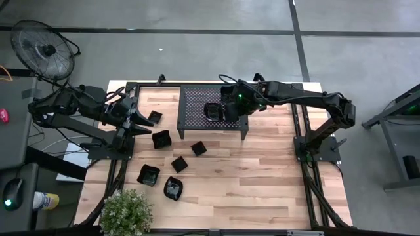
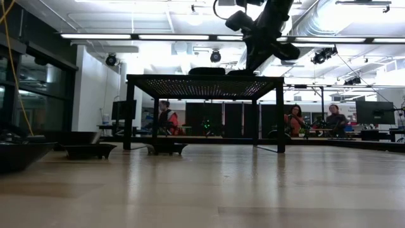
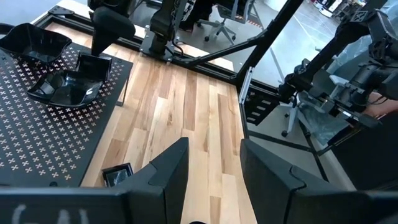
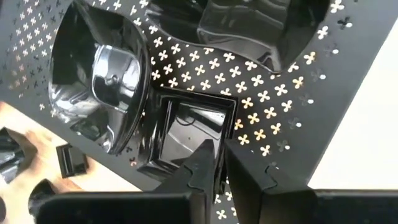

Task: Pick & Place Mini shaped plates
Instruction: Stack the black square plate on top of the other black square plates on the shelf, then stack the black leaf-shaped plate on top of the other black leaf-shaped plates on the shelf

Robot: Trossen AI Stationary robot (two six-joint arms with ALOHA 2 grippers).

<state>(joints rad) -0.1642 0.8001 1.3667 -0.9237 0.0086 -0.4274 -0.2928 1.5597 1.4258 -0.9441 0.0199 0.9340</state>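
Glossy black mini plates [image 1: 172, 189] scattered on table (some on rack).

On your desk [image 1: 262, 170], a light wood-plank top, the black perforated metal rack [image 1: 193, 105] stands on thin legs toward the far edge. At the near left corner you have a leafy green potted plant [image 1: 126, 212]. Off the desk on the left, a round floor fan [image 1: 44, 47] sits on the grey floor. Looking level across the desk, you can see people [image 2: 167, 119] seated at screens in the room behind, under long ceiling lights [image 2: 161, 37].
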